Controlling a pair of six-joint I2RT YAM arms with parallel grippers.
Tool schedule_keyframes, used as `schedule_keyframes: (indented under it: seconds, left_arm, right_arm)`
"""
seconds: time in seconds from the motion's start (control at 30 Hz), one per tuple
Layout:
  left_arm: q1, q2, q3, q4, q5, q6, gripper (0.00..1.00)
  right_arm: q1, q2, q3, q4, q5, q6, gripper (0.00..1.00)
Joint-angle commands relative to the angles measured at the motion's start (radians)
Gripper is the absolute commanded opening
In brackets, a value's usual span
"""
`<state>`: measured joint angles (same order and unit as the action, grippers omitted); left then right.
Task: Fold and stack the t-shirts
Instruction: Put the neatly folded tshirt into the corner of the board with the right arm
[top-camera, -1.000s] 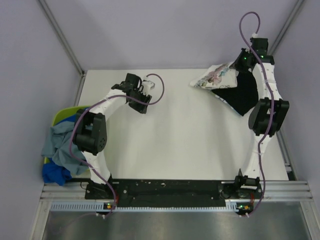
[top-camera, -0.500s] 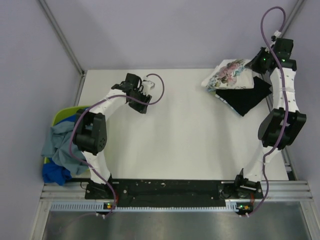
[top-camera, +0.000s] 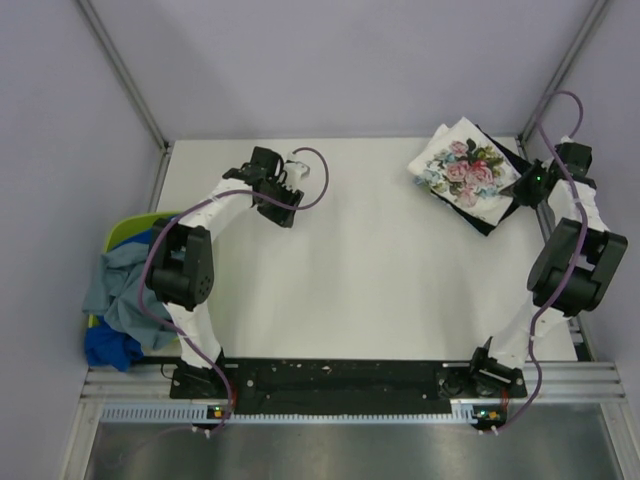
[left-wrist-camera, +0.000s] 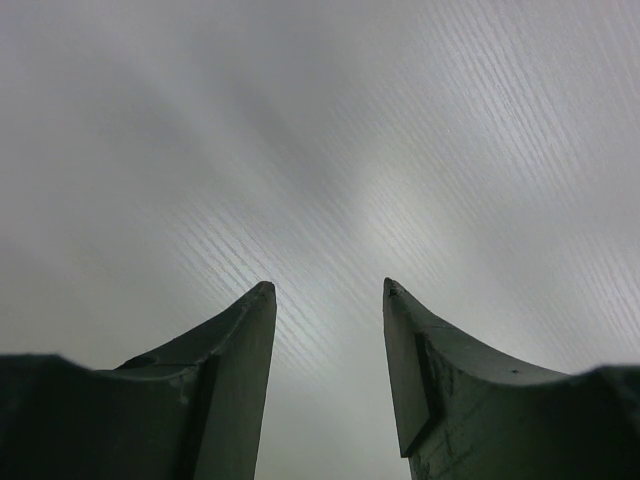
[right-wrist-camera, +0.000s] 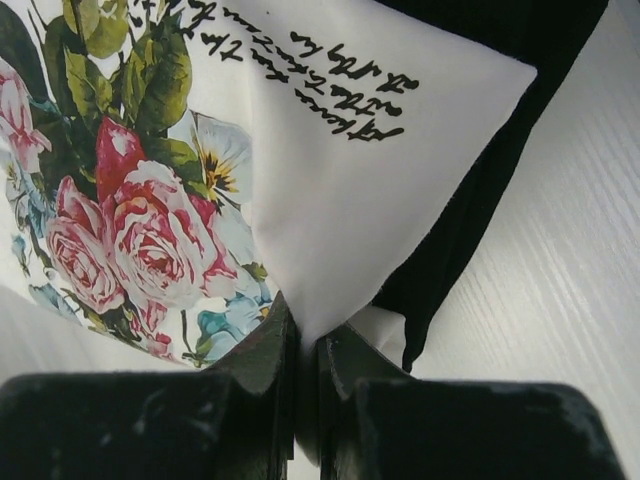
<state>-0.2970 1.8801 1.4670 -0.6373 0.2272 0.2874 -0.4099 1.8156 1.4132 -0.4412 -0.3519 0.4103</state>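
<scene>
The white floral t-shirt (top-camera: 465, 170) lies folded on top of the black t-shirt (top-camera: 500, 212) at the table's far right. My right gripper (top-camera: 533, 183) is shut on the floral shirt's right edge; the right wrist view shows the white cloth (right-wrist-camera: 330, 170) pinched between the fingers, with black cloth (right-wrist-camera: 480, 210) beneath it. My left gripper (top-camera: 277, 198) is open and empty over bare table at the far left; its fingers (left-wrist-camera: 225, 370) show a clear gap. Grey-blue (top-camera: 120, 290) and bright blue (top-camera: 108, 346) shirts spill from the basket at the left.
The lime-green basket (top-camera: 125, 232) hangs off the table's left edge. The white table (top-camera: 360, 280) ends at metal frame posts and lilac walls at the back and sides. A black rail (top-camera: 340, 380) with the arm bases runs along the near edge.
My right gripper has swung right and nearer, carrying the floral shirt over so it now lies flat, print up, on the black shirt. The left arm has not moved.
</scene>
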Motion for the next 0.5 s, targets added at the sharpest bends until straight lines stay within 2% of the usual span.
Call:
schedule_keyframes:
  seconds: [0.0,0.07,0.1,0.2,0.27,0.47]
  left_arm:
    - [0.006,-0.015,0.018,0.004,0.017,0.010,0.52]
    - [0.004,-0.018,0.015,0.004,0.017,0.010,0.52]
    - [0.004,-0.016,0.015,0.004,0.018,0.010,0.52]
    - [0.004,-0.013,0.013,0.004,0.021,0.012,0.52]
    - [0.004,-0.010,0.015,0.002,0.023,0.012,0.52]
    - [0.004,-0.001,0.023,-0.010,0.024,0.018,0.53]
  right_arm:
    - [-0.015,-0.032,0.004,0.096,0.017,0.008,0.00]
    - [-0.024,-0.029,-0.008,0.094,0.034,0.024,0.03]
    - [-0.024,-0.029,-0.013,0.096,0.042,0.025,0.11]
    - [-0.044,-0.042,-0.031,0.091,0.083,0.025,0.44]
    - [-0.067,-0.052,-0.040,0.091,0.077,0.019,0.49]
    - [-0.151,-0.082,-0.034,0.146,-0.004,0.004,0.53]
